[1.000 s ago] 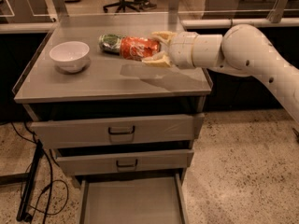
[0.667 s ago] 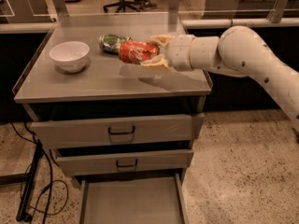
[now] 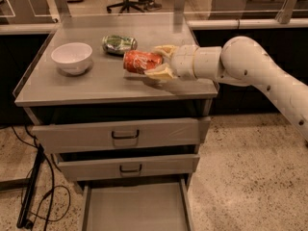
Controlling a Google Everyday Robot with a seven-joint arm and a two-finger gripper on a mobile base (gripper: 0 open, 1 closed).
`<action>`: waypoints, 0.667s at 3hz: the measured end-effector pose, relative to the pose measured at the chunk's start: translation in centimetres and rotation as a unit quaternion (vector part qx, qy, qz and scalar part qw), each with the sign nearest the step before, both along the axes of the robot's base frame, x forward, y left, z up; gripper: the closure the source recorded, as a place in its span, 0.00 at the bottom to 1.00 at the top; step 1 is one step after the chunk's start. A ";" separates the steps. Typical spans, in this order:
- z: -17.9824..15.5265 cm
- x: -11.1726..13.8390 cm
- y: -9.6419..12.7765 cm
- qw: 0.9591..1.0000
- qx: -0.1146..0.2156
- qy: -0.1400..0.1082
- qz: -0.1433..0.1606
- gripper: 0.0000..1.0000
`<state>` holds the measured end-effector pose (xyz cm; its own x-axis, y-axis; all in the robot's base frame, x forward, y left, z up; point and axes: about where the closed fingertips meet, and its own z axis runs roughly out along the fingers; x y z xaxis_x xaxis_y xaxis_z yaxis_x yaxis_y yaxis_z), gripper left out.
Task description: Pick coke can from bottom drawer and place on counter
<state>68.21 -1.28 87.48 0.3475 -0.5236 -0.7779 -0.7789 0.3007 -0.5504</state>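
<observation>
Pincer [image 3: 158, 61] grips sideways coke can [image 3: 140, 61] over counter [image 3: 96, 83].

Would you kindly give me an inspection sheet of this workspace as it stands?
Surface: grey counter, flat, with a thin rim.
Job's things: coke can on its side in the gripper, low over the counter, contact unclear; bottom drawer pulled open.
Clutter: white bowl at the left; green can lying behind the coke can.
Grippers: gripper shut on the coke can, over the counter.
Cables: dark cables on the floor, left of the cabinet.
Surroundings: speckled floor; pale ledge behind; office chair beyond.
</observation>
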 end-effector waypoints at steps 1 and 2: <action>-1.0 -0.5 0.3 0.999 0.046 0.012 -0.008 1.00; -1.2 -0.9 0.7 0.997 0.068 0.018 -0.011 0.96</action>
